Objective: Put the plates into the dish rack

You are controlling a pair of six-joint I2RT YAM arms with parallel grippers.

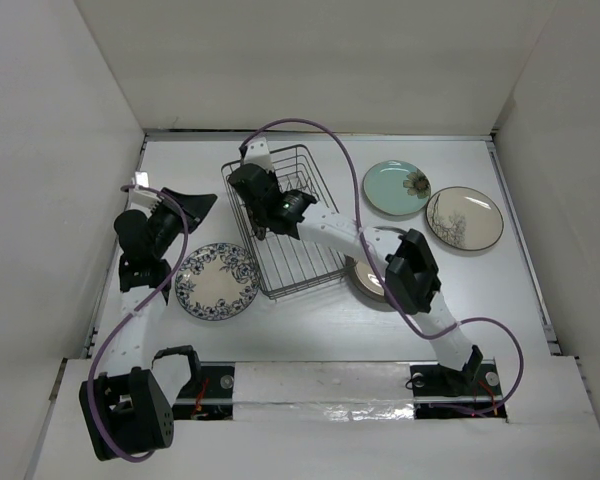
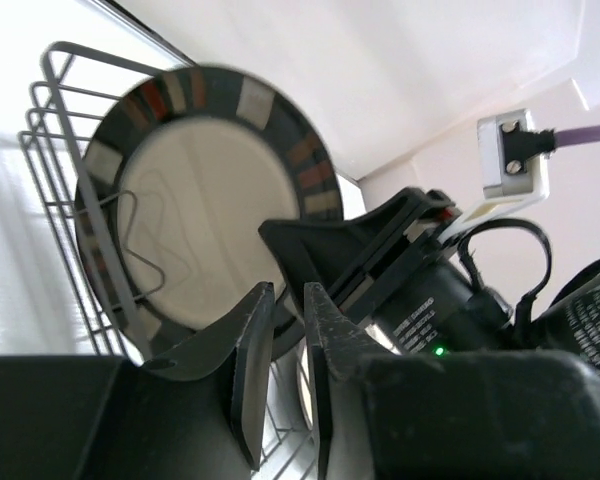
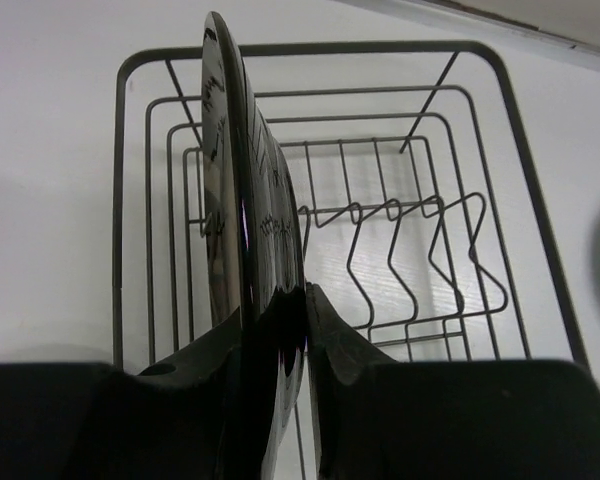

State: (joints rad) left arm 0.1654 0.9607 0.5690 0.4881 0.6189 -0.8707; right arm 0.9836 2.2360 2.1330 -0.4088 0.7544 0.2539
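Observation:
The dish rack [image 1: 305,262] stands mid-table. My right gripper [image 1: 258,195] hangs over its left part, shut on the rim of a dark plate [image 3: 225,180] that stands on edge inside the rack [image 3: 380,46], left of the tines. In the left wrist view this plate [image 2: 195,215] has a dark patchy rim and a pale centre. My left gripper [image 1: 210,201] is left of the rack, jaws almost together and empty [image 2: 288,292]. The blue-and-white floral plate [image 1: 217,281] lies flat near the rack's front left corner. The teal plate [image 1: 396,187] and the branch-motif plate [image 1: 464,217] lie right.
A brown-rimmed cream plate [image 1: 365,280] lies partly under my right forearm, right of the rack. White walls close in the table at the back and on both sides. Purple cables loop over both arms.

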